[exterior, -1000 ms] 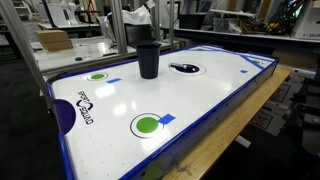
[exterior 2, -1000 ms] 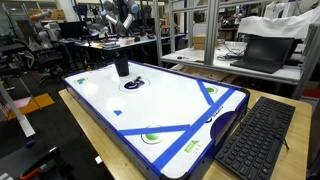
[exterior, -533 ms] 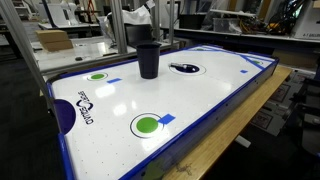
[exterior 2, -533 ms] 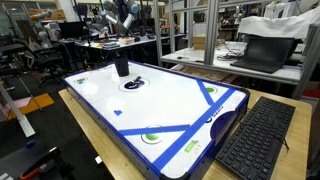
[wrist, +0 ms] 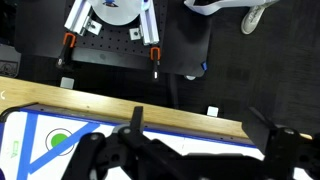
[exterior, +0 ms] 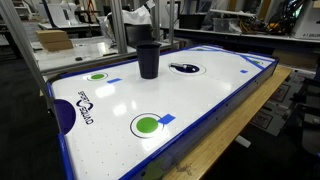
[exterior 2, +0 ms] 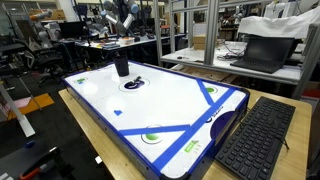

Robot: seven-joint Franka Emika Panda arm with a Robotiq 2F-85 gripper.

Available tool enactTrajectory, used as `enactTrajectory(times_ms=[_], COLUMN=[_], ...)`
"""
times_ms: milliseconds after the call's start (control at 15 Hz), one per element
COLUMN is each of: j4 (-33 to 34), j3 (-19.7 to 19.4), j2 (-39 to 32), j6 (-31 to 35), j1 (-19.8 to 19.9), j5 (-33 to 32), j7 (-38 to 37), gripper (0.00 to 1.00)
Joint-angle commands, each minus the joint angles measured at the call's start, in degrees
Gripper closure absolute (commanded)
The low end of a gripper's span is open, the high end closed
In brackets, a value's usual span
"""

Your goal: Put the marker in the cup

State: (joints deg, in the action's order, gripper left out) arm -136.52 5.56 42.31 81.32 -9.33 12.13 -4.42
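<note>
The cup (exterior: 148, 58) is a tall dark tumbler standing upright on the white air-hockey table (exterior: 200, 110); it also shows in the exterior view from the far end (exterior 2: 121, 66). The marker (exterior: 183, 68) is a short dark stick lying flat inside a printed blue ring beside the cup, and shows faintly from the far end (exterior 2: 132, 84). In the wrist view my gripper (wrist: 200, 118) is open and empty, its dark fingers spread wide over the table's wooden edge (wrist: 120, 105). Neither cup nor marker appears in the wrist view.
Flat green discs (exterior: 146, 124) (exterior: 97, 75) are printed on the table, one seen from the wrist (wrist: 60, 142). A black keyboard (exterior 2: 255, 140) lies beside the table and a laptop (exterior 2: 262, 50) sits behind. Metal frames and benches crowd the far end.
</note>
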Motion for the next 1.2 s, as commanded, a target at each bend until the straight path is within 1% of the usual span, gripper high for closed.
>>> enactTrajectory(times_ms=[0,333,600,733,933,1133], j4=[0.14,0.14,1.34,1.90,2.99,4.51], j3=[0.88,0.88,3.53,5.22,7.10,7.78], j2=[0.03,0.03,-3.83,-6.61,-11.35,-16.77], j6=[-0.27,-0.27,2.54,6.43,14.51,23.22], j1=[1.31,1.31,-0.03,-0.85,-1.76,-2.03], j5=[0.44,0.44,1.06,0.87,-0.04,-1.18], j7=[0.67,0.67,1.07,2.30,2.93,3.05], gripper=[0.00,0.00,0.00,0.00,0.00,0.00])
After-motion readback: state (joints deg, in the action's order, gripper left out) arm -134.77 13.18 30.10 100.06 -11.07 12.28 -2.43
